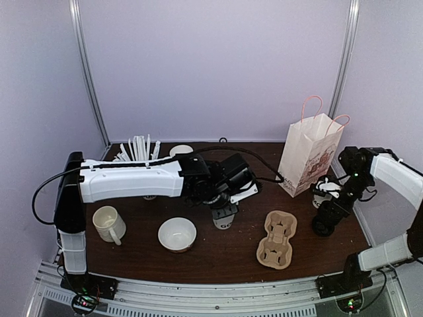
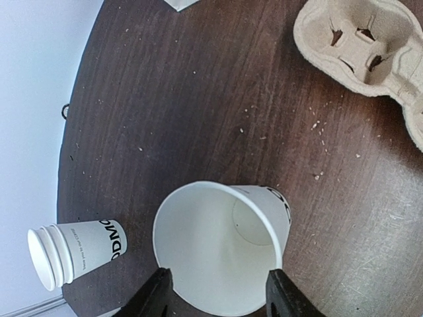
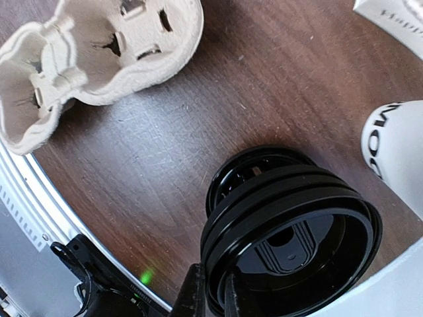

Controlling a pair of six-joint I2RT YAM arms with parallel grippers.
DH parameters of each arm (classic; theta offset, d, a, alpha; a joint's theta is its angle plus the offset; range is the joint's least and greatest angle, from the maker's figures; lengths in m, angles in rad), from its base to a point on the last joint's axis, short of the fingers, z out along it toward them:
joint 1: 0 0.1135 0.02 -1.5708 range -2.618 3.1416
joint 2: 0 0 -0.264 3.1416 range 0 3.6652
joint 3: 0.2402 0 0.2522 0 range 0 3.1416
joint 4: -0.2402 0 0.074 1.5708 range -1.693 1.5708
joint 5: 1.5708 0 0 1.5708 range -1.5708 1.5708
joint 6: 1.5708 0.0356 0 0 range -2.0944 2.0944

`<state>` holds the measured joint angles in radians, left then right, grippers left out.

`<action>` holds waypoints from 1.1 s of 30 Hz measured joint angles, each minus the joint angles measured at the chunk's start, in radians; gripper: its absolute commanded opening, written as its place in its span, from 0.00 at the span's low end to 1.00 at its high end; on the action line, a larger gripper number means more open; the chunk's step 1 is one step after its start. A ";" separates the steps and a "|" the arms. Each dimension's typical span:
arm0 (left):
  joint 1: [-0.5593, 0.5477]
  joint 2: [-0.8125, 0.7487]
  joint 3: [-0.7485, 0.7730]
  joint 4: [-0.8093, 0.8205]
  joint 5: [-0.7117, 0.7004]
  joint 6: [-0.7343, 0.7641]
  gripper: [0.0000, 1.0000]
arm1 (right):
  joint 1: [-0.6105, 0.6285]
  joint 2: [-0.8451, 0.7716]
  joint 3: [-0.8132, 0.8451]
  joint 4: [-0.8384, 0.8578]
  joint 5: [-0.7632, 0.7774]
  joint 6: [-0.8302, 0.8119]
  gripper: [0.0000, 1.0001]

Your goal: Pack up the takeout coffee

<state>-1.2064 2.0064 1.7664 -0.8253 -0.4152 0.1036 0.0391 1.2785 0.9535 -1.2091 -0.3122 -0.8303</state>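
**Open cup under the left claw, lids in the right**

We start mid-worktop [image 2: 198, 99], where a white paper cup [image 2: 218, 264] stands upright. It has no lid, it carries black lettering near its base, and we look straight down into it. The left claw [image 2: 219, 272] is opening over the rim, so it is not clamped on the cup.

Over on the right, the black lids [image 3: 291, 231] sit nested in a short stack. The right claw [image 3: 213, 277] has its fingers drawn together on the stack's rim, pinching it. We cannot tell whether the stack rests on the wood.

Just beside those lids is a second cup [image 3: 396, 142], white with the same black lettering. We cannot tell whether it wears a lid. It sits close to the foot of the paper bag [image 1: 309, 155], which stands upright at the back right with its pink handles up.

Between the two cups and a little nearer the front lies the pulp cup carrier [image 1: 277, 239], wells facing up.

Out to the left of the open cup, a stack of lidless cups [image 2: 73, 254] stands upright near the worktop's edge by the wall, apart from the cup. At the front left stands a white mug [image 1: 109, 224], with a white bowl [image 1: 177, 234] near it.
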 measured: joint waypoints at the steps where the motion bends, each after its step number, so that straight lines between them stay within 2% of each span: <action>1: 0.000 -0.003 -0.002 0.008 -0.002 0.001 0.50 | 0.000 -0.020 0.007 -0.009 -0.002 0.001 0.05; 5: 0.000 -0.004 -0.002 0.026 -0.005 0.003 0.50 | 0.000 -0.046 0.010 -0.014 -0.002 0.008 0.04; 9: 0.000 -0.004 -0.007 0.038 -0.005 0.004 0.51 | 0.000 0.035 0.004 0.000 -0.003 0.019 0.04; 15: 0.000 -0.016 -0.029 0.043 -0.011 0.003 0.51 | 0.000 0.100 -0.014 0.011 -0.005 0.031 0.15; 23: 0.000 -0.019 -0.029 0.046 -0.011 0.003 0.51 | 0.000 0.116 -0.014 -0.002 -0.020 0.042 0.08; 24: 0.000 -0.019 -0.029 0.046 -0.011 0.003 0.51 | 0.000 0.120 -0.014 -0.003 -0.023 0.043 0.11; 25: 0.000 -0.019 -0.029 0.046 -0.011 0.003 0.51 | 0.000 0.124 -0.014 -0.003 -0.025 0.045 0.20; 26: 0.000 -0.019 -0.029 0.046 -0.011 0.003 0.51 | 0.000 0.127 -0.013 -0.007 -0.029 0.048 0.25; 27: 0.000 -0.019 -0.029 0.046 -0.011 0.003 0.51 | 0.000 0.129 -0.012 -0.011 -0.034 0.046 0.26; 33: 0.000 -0.019 -0.029 0.045 -0.011 0.003 0.51 | 0.000 0.130 0.014 -0.041 -0.061 0.062 0.18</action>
<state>-1.2064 1.9877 1.7370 -0.7803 -0.4267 0.1070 0.0391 1.4086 0.9676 -1.2499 -0.3737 -0.7681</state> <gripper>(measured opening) 0.511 0.200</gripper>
